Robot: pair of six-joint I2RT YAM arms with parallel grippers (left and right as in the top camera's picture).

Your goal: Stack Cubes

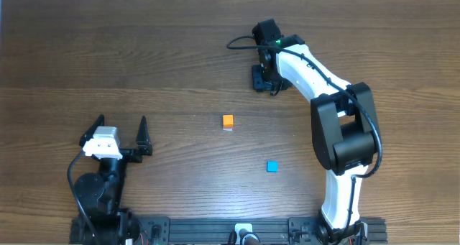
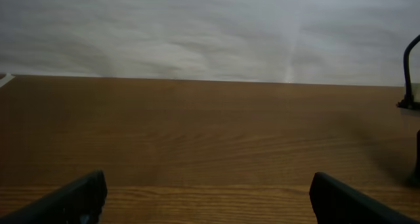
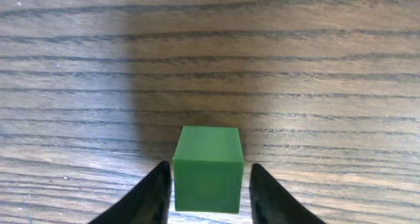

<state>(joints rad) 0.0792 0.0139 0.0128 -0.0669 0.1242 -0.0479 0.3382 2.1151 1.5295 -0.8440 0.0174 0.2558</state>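
The green cube (image 3: 208, 168) sat beyond and right of the orange cube (image 1: 228, 121), between the right gripper's (image 3: 210, 177) narrowly parted jaws. The blue cube (image 1: 272, 166) lay nearer the bases than orange. The left gripper (image 1: 121, 123), well left of orange, gaped wide.

green cube (image 3: 208, 175) plain solid colour, orange cube (image 1: 228, 121), blue cube (image 1: 272, 166), surface (image 1: 180, 58) mid-brown wood with fine darker grain lines, right arm (image 1: 310, 71) white shell with black joints, left arm (image 1: 97, 191) black with white wrist block, wall (image 2: 197, 27) pale grey
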